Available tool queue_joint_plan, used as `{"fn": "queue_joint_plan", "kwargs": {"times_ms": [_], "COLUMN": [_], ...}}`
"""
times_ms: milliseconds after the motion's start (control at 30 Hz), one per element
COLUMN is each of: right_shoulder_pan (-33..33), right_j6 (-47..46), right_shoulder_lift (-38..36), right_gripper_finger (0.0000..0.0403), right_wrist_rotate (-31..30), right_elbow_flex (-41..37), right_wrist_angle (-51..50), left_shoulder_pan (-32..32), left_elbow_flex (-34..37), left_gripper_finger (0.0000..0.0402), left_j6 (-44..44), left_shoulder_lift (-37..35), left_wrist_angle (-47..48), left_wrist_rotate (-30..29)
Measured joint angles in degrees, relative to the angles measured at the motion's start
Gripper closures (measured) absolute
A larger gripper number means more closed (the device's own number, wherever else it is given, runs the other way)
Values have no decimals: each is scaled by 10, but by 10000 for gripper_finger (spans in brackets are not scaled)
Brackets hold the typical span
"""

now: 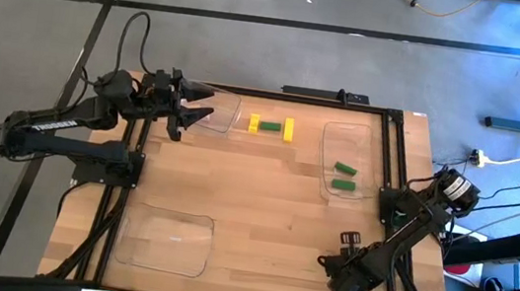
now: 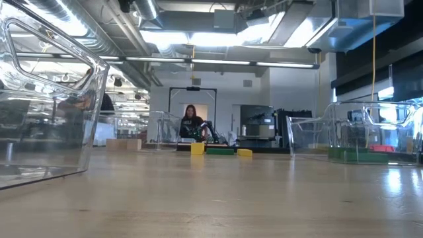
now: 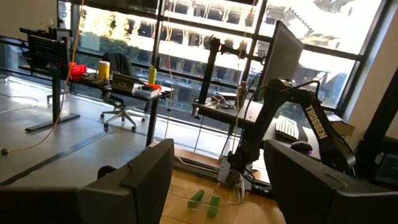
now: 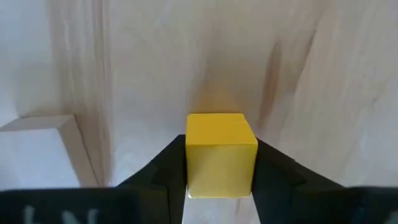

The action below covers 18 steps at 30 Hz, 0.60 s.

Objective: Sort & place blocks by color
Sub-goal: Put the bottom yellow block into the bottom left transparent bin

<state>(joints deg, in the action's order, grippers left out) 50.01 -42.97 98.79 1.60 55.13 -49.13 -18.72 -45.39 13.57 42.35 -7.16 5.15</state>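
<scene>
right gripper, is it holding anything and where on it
Yes: the right gripper is closed on a yellow block, its two fingers pressing the block's opposite side faces. The left gripper is open and holds nothing.

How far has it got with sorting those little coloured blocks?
Two green blocks already lie in the clear tray on the right. The right gripper, near the table's front right, is closed on a yellow cube. Two yellow blocks and a green one between them remain on the table. The left gripper waits open.
</scene>
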Motion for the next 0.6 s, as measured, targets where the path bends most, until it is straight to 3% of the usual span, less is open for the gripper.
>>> {"fn": "queue_joint_plan", "kwargs": {"times_ms": [200,367,467,600], "right_shoulder_pan": [-32,-88,-141,-220], "right_j6": [44,44,42,53], "right_shoulder_lift": [-39,-125,-183,-234], "right_gripper_finger": [270,270,270,270], "right_wrist_rotate": [24,34,21,-28], "right_elbow_flex": [1,1,0,-15], "right_wrist_angle": [-1,11,63,209], "left_shoulder_pan": [0,0,0,0], "left_elbow_flex": [0,0,0,0], "left_gripper_finger": [160,160,160,160], "left_j6": [-2,-2,-2,-2], "left_shoulder_lift": [0,-1,-2,-2], "left_wrist_angle": [0,0,-2,-1], "left_wrist_rotate": [0,0,0,1]}}
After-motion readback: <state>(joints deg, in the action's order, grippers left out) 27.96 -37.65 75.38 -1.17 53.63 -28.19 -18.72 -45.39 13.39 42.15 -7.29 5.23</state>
